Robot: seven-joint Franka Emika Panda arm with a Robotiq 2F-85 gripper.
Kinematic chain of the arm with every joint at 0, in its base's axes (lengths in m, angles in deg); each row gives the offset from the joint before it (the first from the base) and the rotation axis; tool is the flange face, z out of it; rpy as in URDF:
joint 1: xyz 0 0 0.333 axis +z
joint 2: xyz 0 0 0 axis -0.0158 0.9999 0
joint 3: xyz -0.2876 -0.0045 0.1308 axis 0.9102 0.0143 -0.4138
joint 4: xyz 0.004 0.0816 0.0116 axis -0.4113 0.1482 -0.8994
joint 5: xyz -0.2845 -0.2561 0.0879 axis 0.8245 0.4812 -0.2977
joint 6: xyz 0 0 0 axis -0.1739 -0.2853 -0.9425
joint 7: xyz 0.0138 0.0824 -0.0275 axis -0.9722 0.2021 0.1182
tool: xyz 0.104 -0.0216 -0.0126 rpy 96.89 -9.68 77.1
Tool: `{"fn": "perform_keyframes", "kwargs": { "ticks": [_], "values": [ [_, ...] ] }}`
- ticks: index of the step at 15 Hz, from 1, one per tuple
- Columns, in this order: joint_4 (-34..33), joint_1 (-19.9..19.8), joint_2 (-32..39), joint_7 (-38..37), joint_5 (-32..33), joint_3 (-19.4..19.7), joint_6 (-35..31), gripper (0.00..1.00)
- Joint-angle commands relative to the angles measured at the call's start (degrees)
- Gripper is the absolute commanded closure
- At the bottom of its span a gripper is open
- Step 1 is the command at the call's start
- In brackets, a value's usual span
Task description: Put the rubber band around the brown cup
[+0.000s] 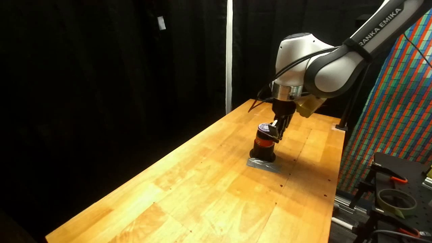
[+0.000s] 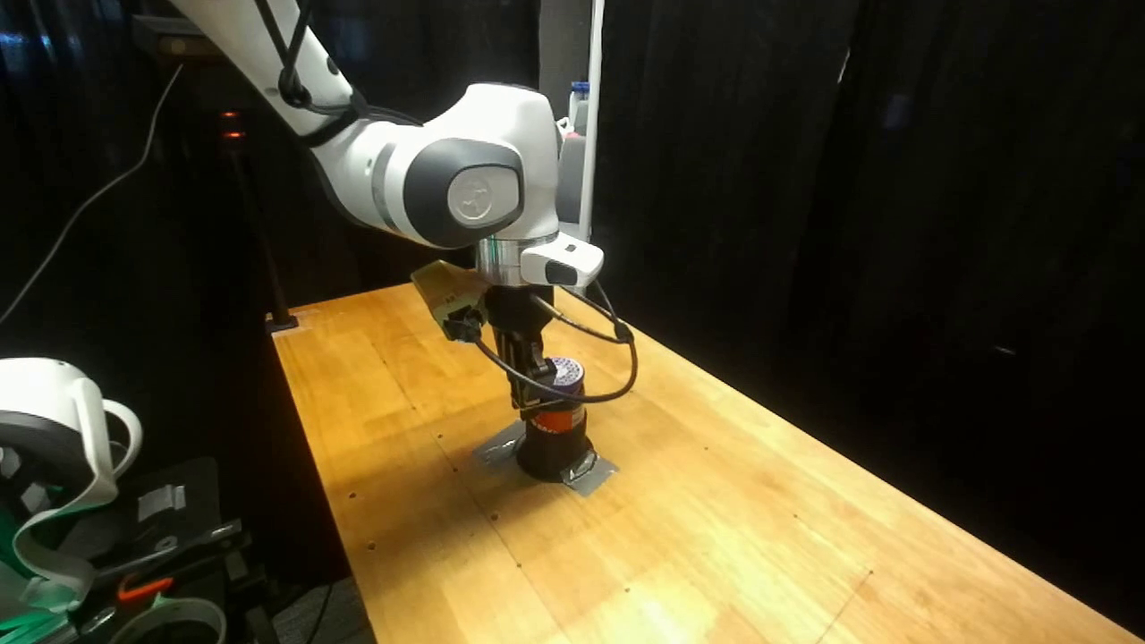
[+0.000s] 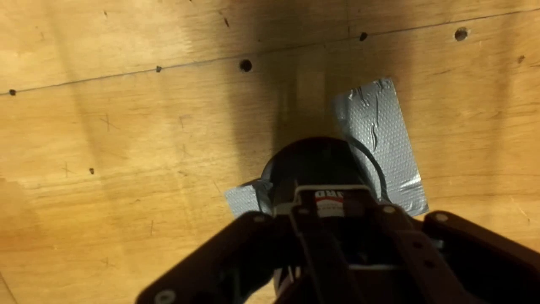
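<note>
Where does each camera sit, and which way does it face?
Exterior view: higher than the table, facing down along it; arm at upper right.
Exterior view: likewise high, facing down toward the cup; arm at upper left.
Wrist view: on the arm's end, facing down at tape; tool at bottom.
Both exterior views share arm, tool, cup, table.

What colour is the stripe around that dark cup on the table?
The stripe on the cup is orange-red; it shows best in an exterior view.

Table (image 1: 202, 192): both exterior views look slantwise down it, from well back
Arm (image 1: 332, 76) upper right: in an exterior view
Arm (image 2: 456, 183) upper left: in an exterior view
Wrist view: close above, facing down
Brown cup (image 1: 264, 142), gray tape (image 3: 386, 143): all three views
</note>
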Motion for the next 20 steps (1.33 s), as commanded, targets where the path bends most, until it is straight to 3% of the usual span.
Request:
{"fn": "perform_keyframes", "kwargs": {
  "ticks": [1, 6, 10, 17, 20],
  "values": [
    [2.65, -2.22, -3.1, 3.55, -1.63, -0.01, 0.95, 0.94],
    [5.17, -4.51, -5.74, 5.72, -3.01, -0.1, -3.45, 0.88],
    [8.46, -4.56, -7.08, 7.4, -8.02, -1.51, -12.41, 0.89],
    [13.95, -3.85, -7.79, 6.7, -7.01, -1.41, -24.0, 0.88],
    [16.97, -3.64, -8.71, 5.41, -7.01, -0.81, -32.1, 0.89]
  ]
}}
